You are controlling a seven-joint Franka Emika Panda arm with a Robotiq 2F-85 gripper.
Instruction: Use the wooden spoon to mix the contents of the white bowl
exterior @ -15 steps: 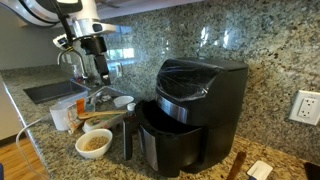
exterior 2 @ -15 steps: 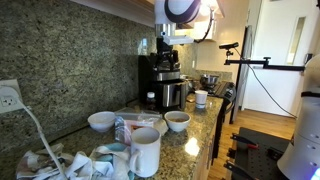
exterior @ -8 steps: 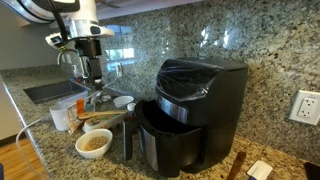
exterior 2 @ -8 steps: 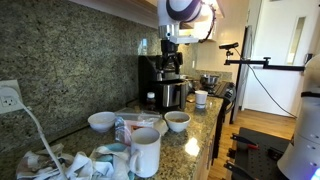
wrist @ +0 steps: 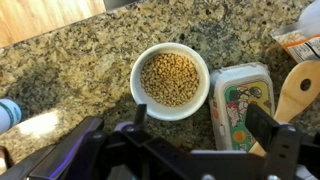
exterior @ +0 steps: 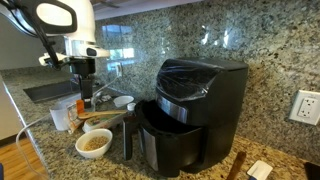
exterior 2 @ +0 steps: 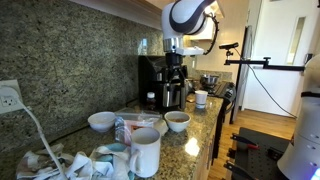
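The white bowl (wrist: pixel 152 60) holds tan-brown grainy contents (wrist: pixel 170 78) and sits on the granite counter, just beyond my jaws in the wrist view. It shows in both exterior views (exterior: pixel 94 143) (exterior 2: pixel 177 121). The wooden spoon's broad head (wrist: pixel 297 90) lies at the right edge of the wrist view, beside a white lidded tub (wrist: pixel 240 100). In an exterior view the spoon (exterior: pixel 100 114) lies behind the bowl. My gripper (wrist: pixel 200 125) is open and empty, hanging above the counter between bowl and tub (exterior: pixel 84 92) (exterior 2: pixel 176 78).
A black air fryer (exterior: pixel 190 105) with its drawer pulled out stands beside the bowl. A tall white cup (exterior: pixel 60 117), a small dish (exterior: pixel 123 101) and a sink (exterior: pixel 50 92) are nearby. A white mug (exterior 2: pixel 145 152) and an empty bowl (exterior 2: pixel 101 121) stand in the foreground.
The arm has swung away from the back wall toward the counter's front and dropped a little, bringing the open gripper over the area by the bowl. The objects have not moved.
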